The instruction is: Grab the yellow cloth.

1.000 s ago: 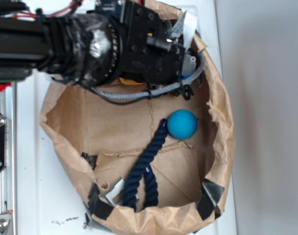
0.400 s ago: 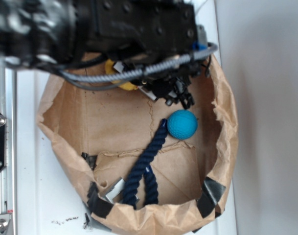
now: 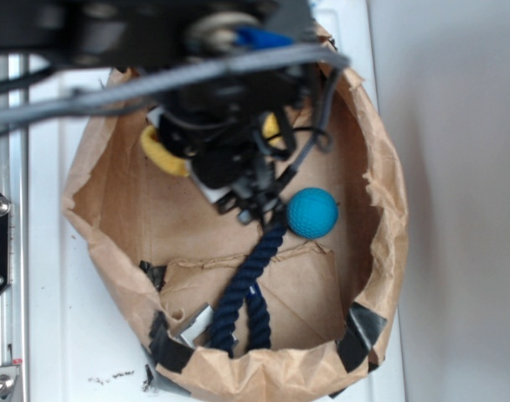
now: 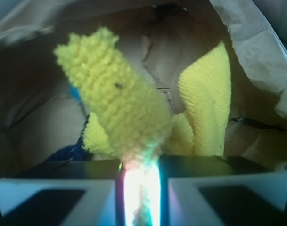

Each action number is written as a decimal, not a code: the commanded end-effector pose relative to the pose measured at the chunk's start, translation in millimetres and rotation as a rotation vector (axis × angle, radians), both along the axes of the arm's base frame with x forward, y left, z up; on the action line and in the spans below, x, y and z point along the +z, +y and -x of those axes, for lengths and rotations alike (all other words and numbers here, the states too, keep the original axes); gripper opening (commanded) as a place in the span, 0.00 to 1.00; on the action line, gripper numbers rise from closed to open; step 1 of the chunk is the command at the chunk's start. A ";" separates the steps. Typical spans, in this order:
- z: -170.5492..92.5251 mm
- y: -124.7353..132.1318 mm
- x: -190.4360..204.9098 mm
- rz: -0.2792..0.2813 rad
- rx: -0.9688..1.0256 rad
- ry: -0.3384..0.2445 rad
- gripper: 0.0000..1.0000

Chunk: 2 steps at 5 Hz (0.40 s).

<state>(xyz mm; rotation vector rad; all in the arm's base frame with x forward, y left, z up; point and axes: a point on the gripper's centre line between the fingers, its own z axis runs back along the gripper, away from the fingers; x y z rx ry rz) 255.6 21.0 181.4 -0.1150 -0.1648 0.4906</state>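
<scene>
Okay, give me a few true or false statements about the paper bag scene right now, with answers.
1. The gripper is shut on the yellow cloth. True.
2. The blue ball lies outside the paper bag. False: it sits inside the bag.
3. The navy rope lies on the bag's floor. True.
4. The cloth is spread flat. False: it is bunched and folded, one fold pinched between the jaws.

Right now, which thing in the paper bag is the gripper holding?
The yellow cloth, pinched between the gripper's jaws; the blue ball and navy rope lie untouched.
</scene>
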 end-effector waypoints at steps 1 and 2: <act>7.1 -7.8 28.6 -0.094 -0.260 -0.022 0.00; 9.9 -6.7 26.7 -0.238 -0.068 -0.074 0.15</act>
